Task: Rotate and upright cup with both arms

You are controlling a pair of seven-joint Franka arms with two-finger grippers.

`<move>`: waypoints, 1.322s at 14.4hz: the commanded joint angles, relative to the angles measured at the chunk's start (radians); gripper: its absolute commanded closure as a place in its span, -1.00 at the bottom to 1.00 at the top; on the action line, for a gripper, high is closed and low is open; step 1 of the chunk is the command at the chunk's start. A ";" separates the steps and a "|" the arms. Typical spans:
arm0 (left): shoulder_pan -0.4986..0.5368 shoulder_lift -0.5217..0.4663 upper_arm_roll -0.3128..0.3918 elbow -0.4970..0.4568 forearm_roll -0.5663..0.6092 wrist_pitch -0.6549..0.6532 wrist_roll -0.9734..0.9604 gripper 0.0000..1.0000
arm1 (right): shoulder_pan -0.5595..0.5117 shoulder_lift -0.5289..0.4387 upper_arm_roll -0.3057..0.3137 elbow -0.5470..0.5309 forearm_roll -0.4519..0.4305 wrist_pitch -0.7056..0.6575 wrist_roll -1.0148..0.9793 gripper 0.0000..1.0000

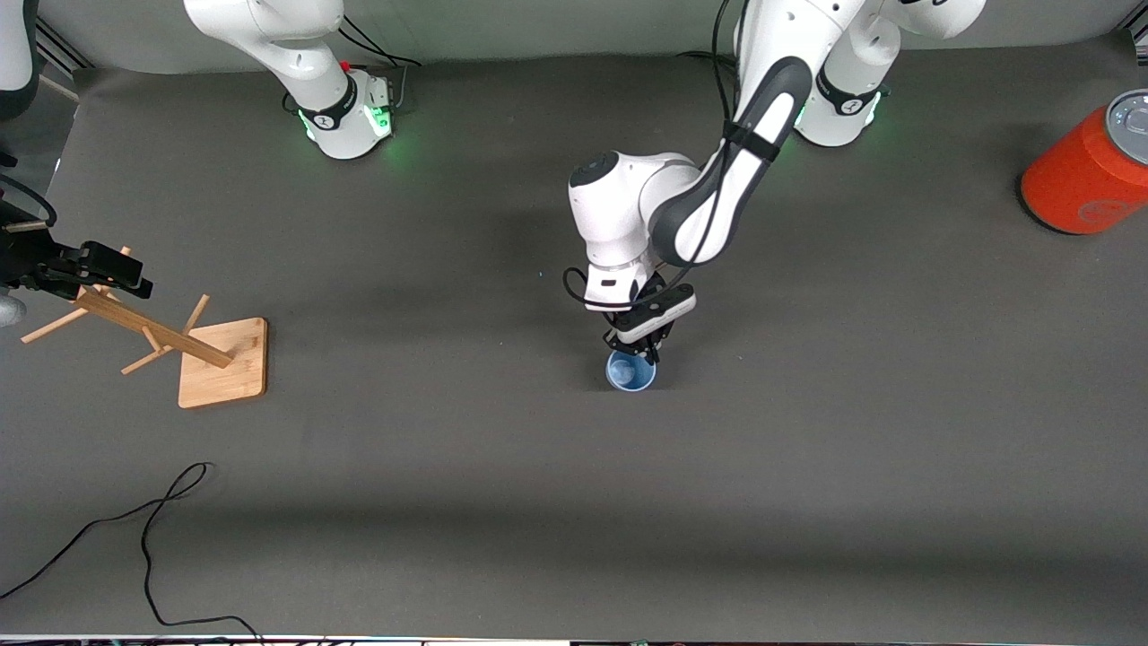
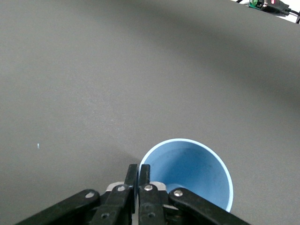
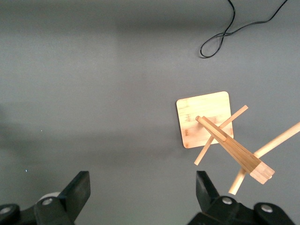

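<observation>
left arm bent steeply down mid-table, left gripper (image 1: 639, 345) pinching upright cup (image 1: 630, 371) rim, right gripper (image 3: 143, 197) wide open, empty, over rack (image 1: 152, 334)

You've got the cup (image 1: 630, 371) upright on the table (image 1: 807, 467), approx mid-table, mouth up. Left gripper (image 1: 639, 345) sits right at its rim, fingers (image 2: 144, 180) pinched on the wall, one inside, one outside. Wooden rack (image 1: 170, 336) stands toward the right arm's end; right gripper (image 1: 108, 269) waits above it, jaws wide. Cylinder (image 1: 1090, 166) is at the left arm's end, well apart from the cup. Cable (image 1: 148, 529) lies nearer the front camera than the rack.
</observation>
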 commanded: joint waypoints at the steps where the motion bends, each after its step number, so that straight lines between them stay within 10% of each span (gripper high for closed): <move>1: -0.028 0.016 0.014 0.017 0.033 -0.022 -0.042 0.83 | 0.000 -0.017 -0.001 -0.013 -0.007 -0.001 -0.021 -1.00; 2: -0.028 0.016 0.014 0.017 0.033 -0.022 -0.036 -0.19 | 0.002 -0.017 -0.001 -0.013 -0.007 -0.001 -0.021 -1.00; 4: -0.024 0.005 0.014 0.025 0.033 -0.030 -0.002 -1.00 | 0.002 -0.017 -0.001 -0.014 -0.007 -0.001 -0.021 -1.00; 8: 0.007 -0.083 0.020 0.100 -0.108 -0.183 0.304 -1.00 | 0.000 -0.016 -0.001 -0.014 -0.007 -0.001 -0.021 -1.00; 19: 0.528 -0.315 0.020 0.272 -0.651 -0.539 1.412 -1.00 | 0.000 -0.017 -0.001 -0.014 -0.007 -0.003 -0.021 -1.00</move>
